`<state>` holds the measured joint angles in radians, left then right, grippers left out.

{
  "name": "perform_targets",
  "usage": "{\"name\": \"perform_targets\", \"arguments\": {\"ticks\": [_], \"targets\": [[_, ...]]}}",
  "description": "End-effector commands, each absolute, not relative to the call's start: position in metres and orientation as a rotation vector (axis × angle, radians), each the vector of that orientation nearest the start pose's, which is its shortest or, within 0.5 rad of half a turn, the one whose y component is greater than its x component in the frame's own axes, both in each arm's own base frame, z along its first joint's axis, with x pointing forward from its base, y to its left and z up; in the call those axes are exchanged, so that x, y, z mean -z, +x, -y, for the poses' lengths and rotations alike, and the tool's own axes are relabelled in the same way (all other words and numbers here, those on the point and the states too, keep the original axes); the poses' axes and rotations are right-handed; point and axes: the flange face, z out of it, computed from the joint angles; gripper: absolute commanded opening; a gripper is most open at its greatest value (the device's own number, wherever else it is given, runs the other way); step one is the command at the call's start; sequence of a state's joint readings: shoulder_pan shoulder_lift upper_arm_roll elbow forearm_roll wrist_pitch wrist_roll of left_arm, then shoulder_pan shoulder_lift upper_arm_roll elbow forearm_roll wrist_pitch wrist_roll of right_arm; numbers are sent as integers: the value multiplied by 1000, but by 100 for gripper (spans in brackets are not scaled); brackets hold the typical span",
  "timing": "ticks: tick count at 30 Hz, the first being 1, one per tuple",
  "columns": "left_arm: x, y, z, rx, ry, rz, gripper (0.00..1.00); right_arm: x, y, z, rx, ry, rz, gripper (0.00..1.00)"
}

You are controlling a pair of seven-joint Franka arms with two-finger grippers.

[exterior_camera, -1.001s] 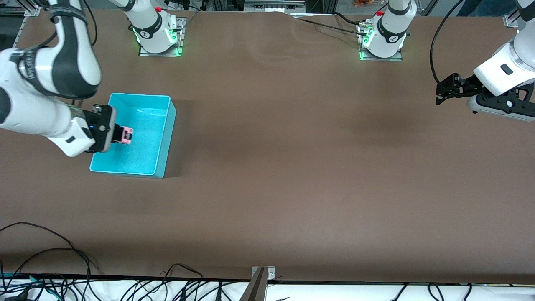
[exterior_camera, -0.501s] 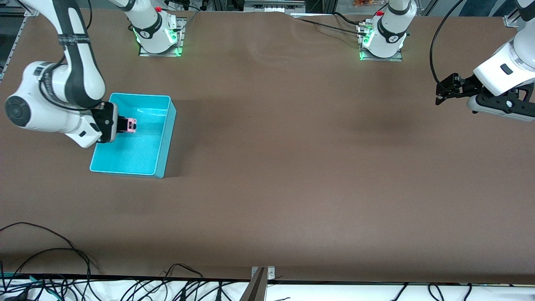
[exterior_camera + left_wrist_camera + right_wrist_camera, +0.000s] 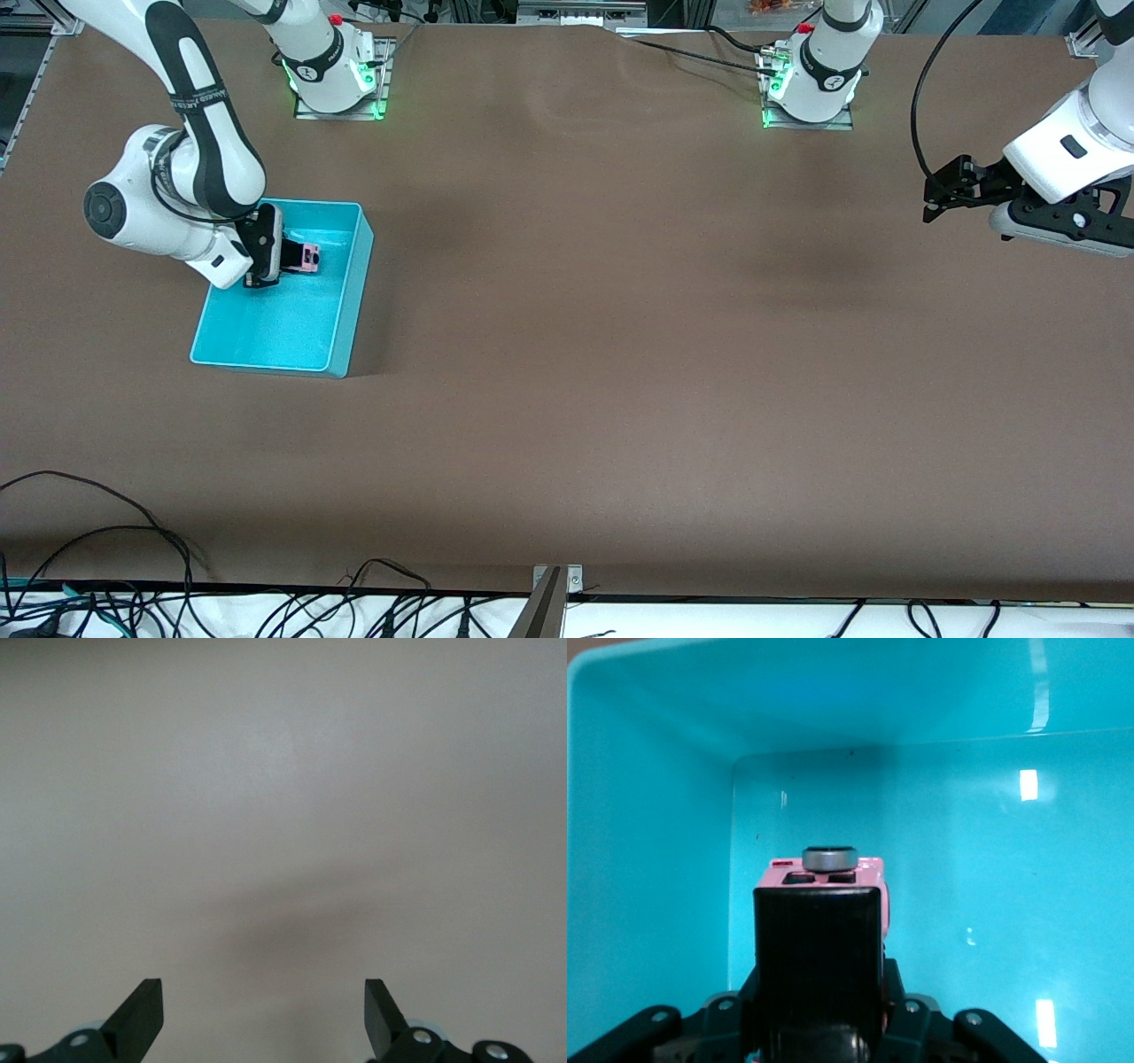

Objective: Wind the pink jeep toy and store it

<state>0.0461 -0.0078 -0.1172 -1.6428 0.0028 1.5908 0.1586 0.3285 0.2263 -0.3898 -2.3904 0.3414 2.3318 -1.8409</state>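
Turquoise bin [image 3: 341, 350] stands at the right arm's end of the table [image 3: 620, 399]. Over its farther part the right end effector [image 3: 292, 257] pinches the pink jeep toy [image 3: 307, 257]; only the release seems left. Left end effector [image 3: 932, 197] waits, spread, over bare table.

The right end effector [image 3: 819, 992] hides most of the pink jeep toy [image 3: 826, 875].

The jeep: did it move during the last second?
Yes. The jeep, held by the shut right gripper, moved over the bin toward its wall nearest the robots' bases.
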Motion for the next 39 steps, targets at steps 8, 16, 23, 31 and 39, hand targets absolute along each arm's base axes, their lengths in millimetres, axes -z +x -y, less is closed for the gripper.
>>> {"name": "perform_targets", "arguments": {"ticks": [8, 16, 23, 31, 39], "targets": [[-600, 544, 40, -53, -3136, -349, 100, -207, 465, 23, 1, -2080, 1938, 78], [-599, 544, 40, -55, -3136, -349, 100, -214, 472, 21, 15, -2073, 1942, 100], [-599, 544, 40, -55, -3136, -349, 100, -257, 510, 14, 83, -2066, 1952, 100], [-599, 544, 40, -55, -3136, -349, 100, -327, 558, 6, 101, -2199, 1757, 100], [-600, 544, 40, -53, -3136, -349, 100, -402, 587, 5, 51, -2454, 1394, 100]]}}
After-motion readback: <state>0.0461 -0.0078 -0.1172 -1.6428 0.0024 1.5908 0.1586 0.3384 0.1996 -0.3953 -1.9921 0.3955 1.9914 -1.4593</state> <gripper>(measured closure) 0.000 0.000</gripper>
